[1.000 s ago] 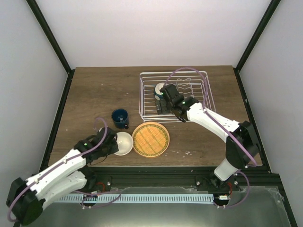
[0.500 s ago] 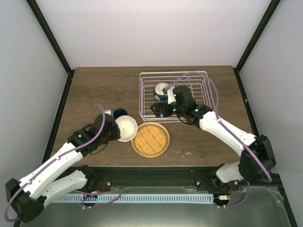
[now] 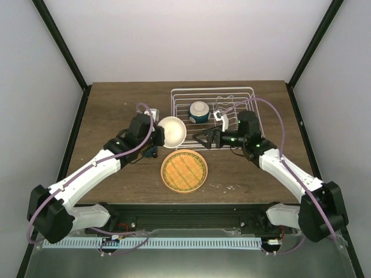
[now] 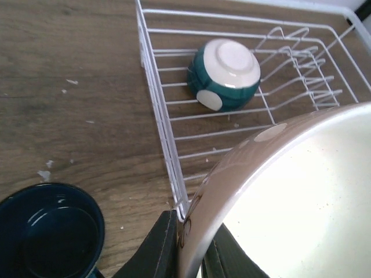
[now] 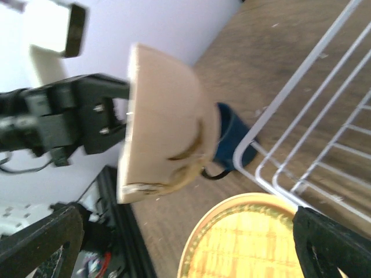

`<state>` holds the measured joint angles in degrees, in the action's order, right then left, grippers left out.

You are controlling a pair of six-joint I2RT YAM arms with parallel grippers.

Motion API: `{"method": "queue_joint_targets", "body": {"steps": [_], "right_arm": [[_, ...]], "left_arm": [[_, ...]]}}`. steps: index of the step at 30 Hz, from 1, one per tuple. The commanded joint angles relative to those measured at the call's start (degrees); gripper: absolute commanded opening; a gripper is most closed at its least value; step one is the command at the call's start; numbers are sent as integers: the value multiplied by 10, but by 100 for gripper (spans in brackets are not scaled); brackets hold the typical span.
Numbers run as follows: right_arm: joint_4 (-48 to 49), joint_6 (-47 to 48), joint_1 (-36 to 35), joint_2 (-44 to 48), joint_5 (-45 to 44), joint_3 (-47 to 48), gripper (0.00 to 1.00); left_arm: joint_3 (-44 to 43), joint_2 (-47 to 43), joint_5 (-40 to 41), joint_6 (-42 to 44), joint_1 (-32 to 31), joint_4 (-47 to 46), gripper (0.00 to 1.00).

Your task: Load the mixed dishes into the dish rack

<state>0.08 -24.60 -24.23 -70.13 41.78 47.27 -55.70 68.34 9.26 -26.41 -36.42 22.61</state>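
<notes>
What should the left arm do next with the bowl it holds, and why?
Probably hold the cream bowl up to the open right gripper, to hand it over. The left gripper pinches its rim, and it hangs at the rack's left edge, not yet inside.

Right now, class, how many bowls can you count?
2. The first bowl sits upside down inside the rack; the second bowl is held tilted by the left gripper at the rack's left edge. None seems hidden.
</notes>
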Motion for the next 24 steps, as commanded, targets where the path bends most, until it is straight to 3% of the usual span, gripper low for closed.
{"method": "queue_joint_targets", "body": {"steps": [1, 8, 24], "right_arm": [[123, -49, 11, -3, 138, -29, 100], [169, -63, 11, -35, 180, -42, 100], [235, -96, 10, -87, 184, -45, 100]], "left_arm": [[5, 8, -53, 29, 2, -92, 0], [27, 4, -86, 38, 4, -119, 0], [31, 14, -144, 46, -3, -126, 0]]}}
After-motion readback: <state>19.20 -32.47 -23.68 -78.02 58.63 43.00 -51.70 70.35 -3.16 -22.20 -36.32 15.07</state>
